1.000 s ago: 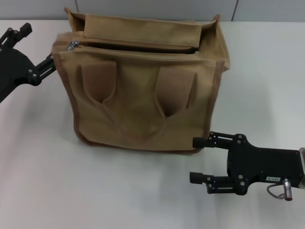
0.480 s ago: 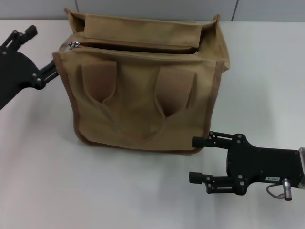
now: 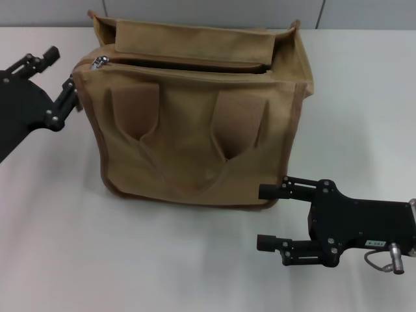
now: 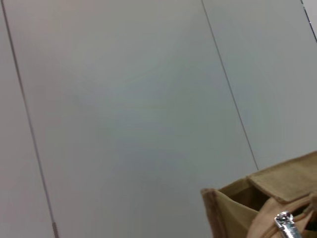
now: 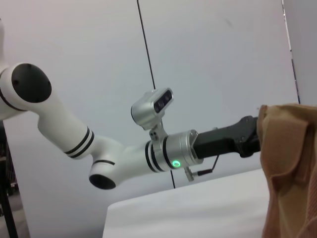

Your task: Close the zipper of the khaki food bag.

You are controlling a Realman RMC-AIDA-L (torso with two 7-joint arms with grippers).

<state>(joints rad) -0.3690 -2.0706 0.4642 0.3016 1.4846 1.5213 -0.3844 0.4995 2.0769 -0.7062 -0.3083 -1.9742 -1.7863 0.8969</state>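
The khaki food bag (image 3: 195, 130) stands upright mid-table, with its two handles hanging down its front. Its zipper (image 3: 188, 67) is open along the top, showing a dark gap. The silver pull (image 3: 99, 62) sits at the bag's left end. It also shows in the left wrist view (image 4: 286, 224), beside the bag's corner (image 4: 233, 201). My left gripper (image 3: 62, 70) is open, just left of the bag's upper left corner and close to the pull. My right gripper (image 3: 262, 217) is open and empty, low on the table by the bag's front right bottom corner.
The white table (image 3: 130, 260) has bare room in front of the bag and on both sides of it. A grey panelled wall (image 3: 214, 12) runs behind. In the right wrist view, my left arm (image 5: 168, 148) reaches to the bag's edge (image 5: 287, 168).
My left gripper has moved right, closer to the bag's left end and the zipper pull. The right gripper and the bag have barely moved.
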